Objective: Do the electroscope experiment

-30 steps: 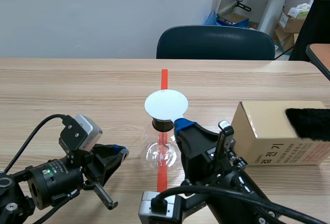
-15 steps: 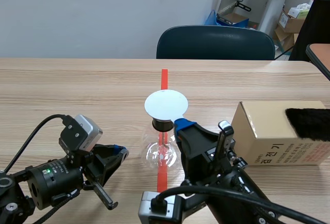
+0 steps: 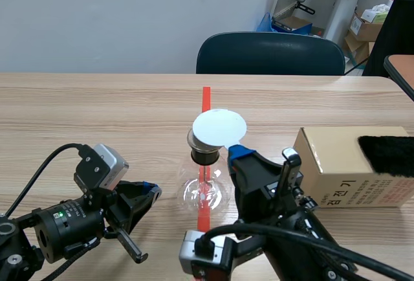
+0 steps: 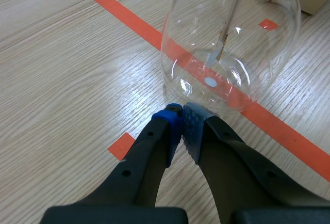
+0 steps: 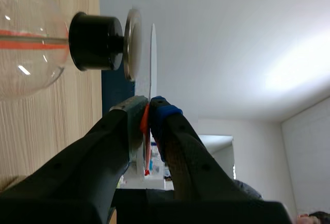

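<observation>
The right gripper (image 5: pixel 149 105) pinches a thin white disc (image 3: pixel 220 126) just above the glass electroscope (image 3: pixel 206 193) — the left gripper (image 4: pixel 181 113) is closed, empty, beside its base.

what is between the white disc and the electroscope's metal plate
Nothing: the right wrist view shows a thin bare gap between the white disc, pinched in the right tool, and the metal plate.
</observation>
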